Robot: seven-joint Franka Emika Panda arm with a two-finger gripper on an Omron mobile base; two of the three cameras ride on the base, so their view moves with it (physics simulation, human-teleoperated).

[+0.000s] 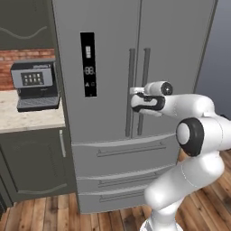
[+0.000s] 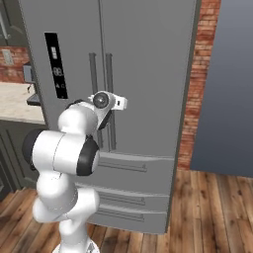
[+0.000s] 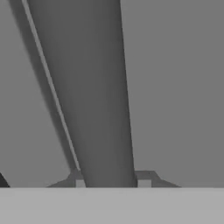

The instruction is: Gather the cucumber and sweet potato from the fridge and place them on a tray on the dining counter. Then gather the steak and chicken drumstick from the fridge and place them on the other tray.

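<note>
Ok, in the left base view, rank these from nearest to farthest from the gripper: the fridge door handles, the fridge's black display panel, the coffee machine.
From the gripper:
1. Fridge door handles: right at the gripper, at the door seam.
2. Display panel: on the left door, further left.
3. Coffee machine: farthest, on the counter left of the fridge.

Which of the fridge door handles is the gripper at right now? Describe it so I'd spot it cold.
Start at the big grey French-door fridge beside the counter with the coffee machine. Two vertical bar handles run side by side along the seam between its upper doors. The gripper sits at the right handle, the one farther from the black display panel; the left handle stands free.
</note>
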